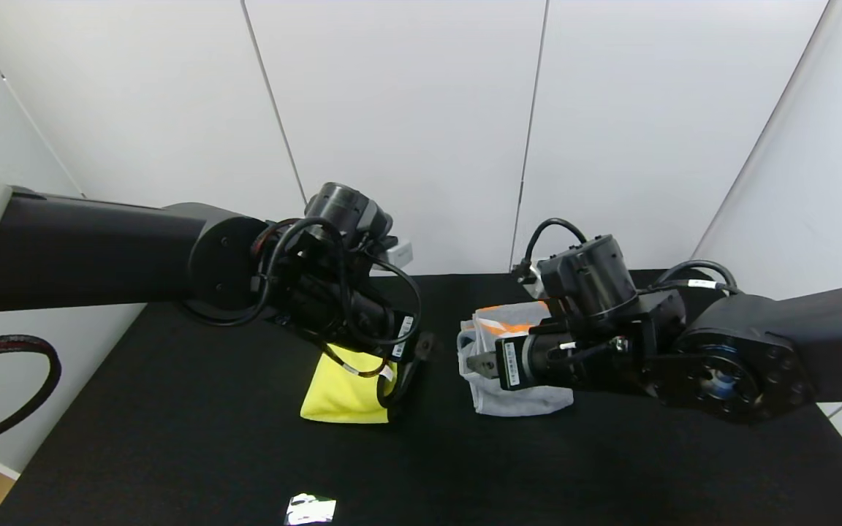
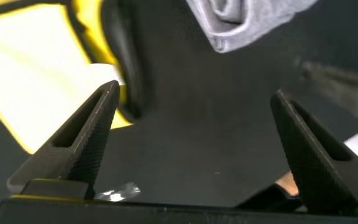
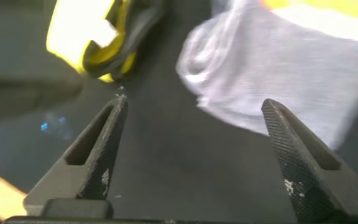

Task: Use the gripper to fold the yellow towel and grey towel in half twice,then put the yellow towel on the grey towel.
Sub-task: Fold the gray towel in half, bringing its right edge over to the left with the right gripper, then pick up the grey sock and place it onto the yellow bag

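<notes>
- The yellow towel (image 1: 344, 391) lies folded into a small block on the black table (image 1: 172, 438), left of centre, partly under the left arm's wrist.
- The grey towel (image 1: 512, 398) lies folded just to its right, apart from it, its orange-and-white band (image 1: 501, 325) at the far end.
- The left gripper (image 1: 414, 365) hangs at the yellow towel's right edge with its fingers spread wide and nothing between them.
- The right gripper (image 1: 476, 363) sits over the grey towel's left edge, fingers likewise spread, holding nothing.
- Both towels look fully folded, so the step in hand is likely stacking: pinch the yellow block through all its layers at one edge, lift it level so the folds do not fall open, and lay it squarely on the grey one.
- The head view gives the layout, but the arms hide much of both towels.
- The left wrist view shows bare table between its fingers (image 2: 86, 137), with the yellow towel (image 2: 30, 81) to one side.
- The right wrist view shows the grey towel's rolled corner (image 3: 216, 56) beyond its fingers (image 3: 98, 149).
</notes>
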Controlling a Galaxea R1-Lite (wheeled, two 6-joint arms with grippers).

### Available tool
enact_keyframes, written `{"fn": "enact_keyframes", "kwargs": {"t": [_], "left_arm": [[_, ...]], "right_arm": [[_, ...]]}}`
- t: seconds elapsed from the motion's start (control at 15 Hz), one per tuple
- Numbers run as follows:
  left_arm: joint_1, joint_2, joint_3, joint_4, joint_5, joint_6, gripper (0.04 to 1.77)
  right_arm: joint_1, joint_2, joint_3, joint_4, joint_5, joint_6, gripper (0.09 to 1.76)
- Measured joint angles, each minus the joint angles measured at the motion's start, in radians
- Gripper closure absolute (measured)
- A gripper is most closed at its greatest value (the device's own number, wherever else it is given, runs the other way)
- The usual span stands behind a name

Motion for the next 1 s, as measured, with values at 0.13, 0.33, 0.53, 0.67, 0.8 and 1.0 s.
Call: {"fn": "enact_keyframes", "kwargs": {"t": [0.13, 0.33, 0.53, 0.67, 0.8, 1.0], "left_arm": [[-0.028, 0.024, -0.008, -0.001, -0.003, -0.072, 0.09], [-0.070, 0.074, -0.021, -0.031, -0.001, -0.184, 0.09], [-0.090, 0.127, -0.025, -0.103, -0.003, -0.261, 0.09], [-0.098, 0.160, -0.026, -0.139, -0.003, -0.289, 0.09], [-0.106, 0.195, -0.039, -0.163, -0.001, -0.331, 0.09], [-0.109, 0.253, -0.098, -0.174, 0.005, -0.411, 0.09]], "right_arm": [[-0.030, -0.016, 0.015, -0.001, -0.005, -0.014, 0.25], [-0.084, -0.032, 0.025, 0.000, -0.010, -0.015, 0.22], [-0.139, -0.050, 0.049, -0.002, -0.011, -0.029, 0.19], [-0.176, -0.068, 0.073, -0.002, -0.005, -0.065, 0.18], [-0.210, -0.085, 0.093, -0.004, 0.001, -0.080, 0.17], [-0.246, -0.107, 0.113, -0.008, 0.027, -0.085, 0.16]]}}
